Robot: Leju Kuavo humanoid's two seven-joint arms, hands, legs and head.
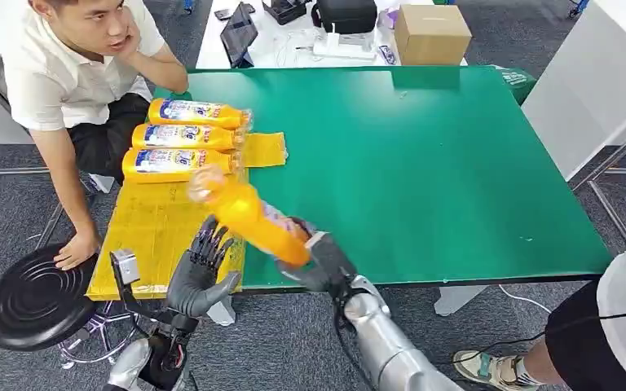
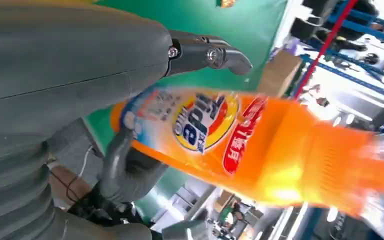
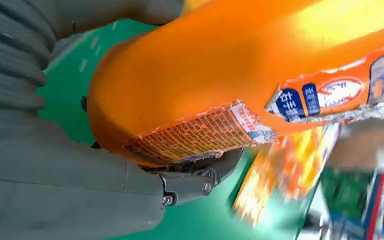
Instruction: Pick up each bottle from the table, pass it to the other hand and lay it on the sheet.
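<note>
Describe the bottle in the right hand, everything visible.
The orange bottle looks like glossy plastic with a blue, yellow and red label on its body and a torn-edged printed label near its base. The right hand grips its base end; it tilts up and away toward the yellow sheet, neck end blurred. The left hand, fingers spread, is just beside it; contact unclear.

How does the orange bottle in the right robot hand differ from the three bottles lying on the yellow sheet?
The orange plastic bottle is held tilted above the table edge by the right robot hand; the three orange bottles lie flat, side by side, on the yellow sheet. The held one is motion-blurred, the others sharp. All share orange bodies and similar labels.
</note>
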